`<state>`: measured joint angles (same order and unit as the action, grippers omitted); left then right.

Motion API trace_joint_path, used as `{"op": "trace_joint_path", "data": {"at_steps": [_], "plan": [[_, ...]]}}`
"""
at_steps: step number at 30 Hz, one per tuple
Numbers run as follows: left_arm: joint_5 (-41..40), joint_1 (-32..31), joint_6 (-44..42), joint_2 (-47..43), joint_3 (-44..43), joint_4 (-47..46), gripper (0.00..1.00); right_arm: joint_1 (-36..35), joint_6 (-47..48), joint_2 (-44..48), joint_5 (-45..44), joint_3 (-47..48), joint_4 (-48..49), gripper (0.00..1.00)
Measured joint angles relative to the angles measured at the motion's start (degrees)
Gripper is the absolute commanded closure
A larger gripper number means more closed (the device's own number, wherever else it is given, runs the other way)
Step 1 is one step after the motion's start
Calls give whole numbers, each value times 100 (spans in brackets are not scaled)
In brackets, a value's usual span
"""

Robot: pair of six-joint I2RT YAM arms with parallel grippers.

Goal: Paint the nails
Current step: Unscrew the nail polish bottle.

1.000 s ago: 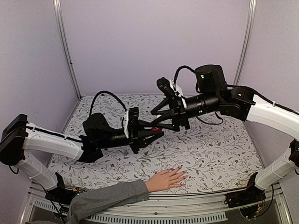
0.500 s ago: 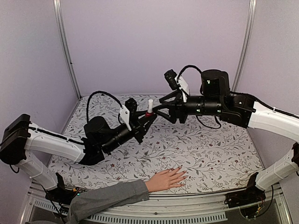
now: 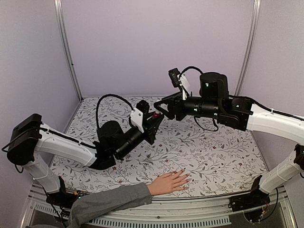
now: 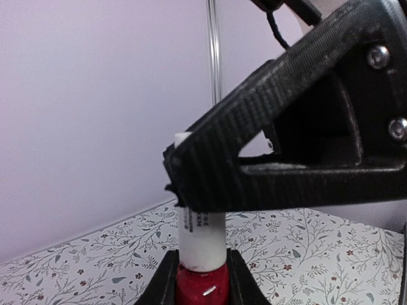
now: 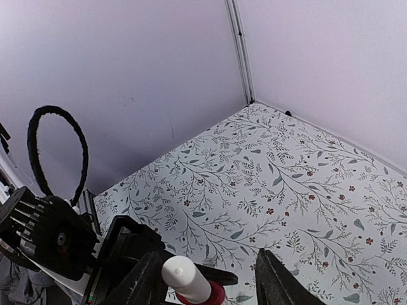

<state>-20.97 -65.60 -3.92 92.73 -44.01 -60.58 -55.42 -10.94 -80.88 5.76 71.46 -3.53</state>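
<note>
The pale hand (image 3: 168, 182) with a grey sleeve (image 3: 109, 202) lies flat at the table's near edge. Its nails (image 3: 188, 177) are too small to tell their colour. My left gripper (image 3: 153, 120) is shut on the small red bottle (image 3: 156, 115) and holds it upright in mid-air above the table's middle. In the left wrist view my gripper (image 4: 201, 272) clamps the red body (image 4: 202, 289) below the white cap (image 4: 202, 244). My right gripper (image 3: 159, 110) is open, and its fingers (image 4: 254, 165) straddle the cap (image 5: 183, 275). The cap stands close to the left finger of my right gripper (image 5: 210, 284).
The floral table cover (image 3: 213, 152) spans the enclosure between lilac walls (image 3: 156, 42). A black cable loop (image 5: 56, 152) rises from the left arm. Both arms meet high above the table's middle, far behind the hand.
My left gripper has carried the bottle back. My right gripper has moved back too, and its open fingers straddle the white cap.
</note>
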Motion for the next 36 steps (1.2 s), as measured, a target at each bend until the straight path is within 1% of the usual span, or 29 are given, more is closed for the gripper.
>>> {"op": "trace_joint_path", "data": {"at_steps": [3,7,10,14,16,19,23,32,36], "plan": [[-111,-2,-28,2,-20,0,100,0,-127,-52,-46,0,17,56],[-238,-2,-39,33,-22,15,100,0,-234,-131,-35,2,61,71],[-291,-2,-37,35,-20,52,100,-2,-293,-190,37,4,107,78],[-273,-2,-17,33,-20,42,100,-2,-260,-199,149,4,133,92],[-275,0,9,28,-17,46,100,0,-146,-199,188,4,138,95],[-223,2,15,9,2,46,100,9,-33,-199,267,4,133,99],[103,63,39,-109,136,22,100,33,140,-195,527,4,133,100],[1674,354,199,-542,356,2,100,48,737,33,1261,4,118,100],[2498,479,354,-688,393,-2,100,66,1073,138,1786,20,61,100]]}}
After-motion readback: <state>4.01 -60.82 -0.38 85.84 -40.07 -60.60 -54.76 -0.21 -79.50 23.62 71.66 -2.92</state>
